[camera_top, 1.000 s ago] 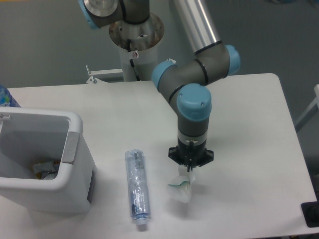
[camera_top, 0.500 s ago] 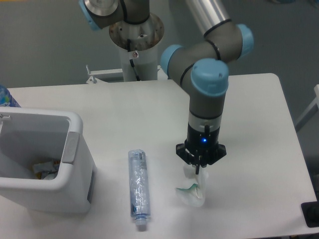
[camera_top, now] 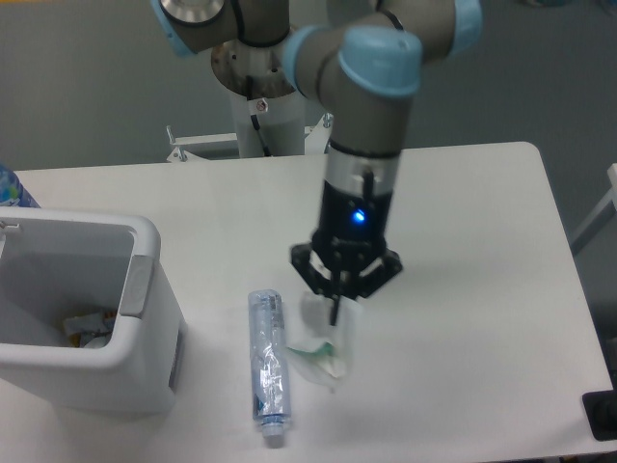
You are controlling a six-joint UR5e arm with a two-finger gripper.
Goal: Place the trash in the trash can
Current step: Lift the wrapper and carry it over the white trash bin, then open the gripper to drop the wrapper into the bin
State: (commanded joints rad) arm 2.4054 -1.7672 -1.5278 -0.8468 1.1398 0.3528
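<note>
My gripper [camera_top: 335,301] points down over the middle front of the table, shut on the top of a small clear plastic pouch [camera_top: 325,346] that hangs below it, apparently off the table. A clear plastic bottle [camera_top: 267,367] lies flat on the table just left of the pouch, cap toward the front edge. The white trash can [camera_top: 145,289] stands at the left with its opening up; some scraps lie in its bottom.
The arm's base column [camera_top: 262,87] rises behind the table's back edge. A blue-and-white object [camera_top: 12,188] peeks in at the far left. A dark object [camera_top: 602,415] sits at the table's front right corner.
The gripper has risen and swung left toward the bottle, carrying the pouch up with it. The bottle and the trash can have not moved.
</note>
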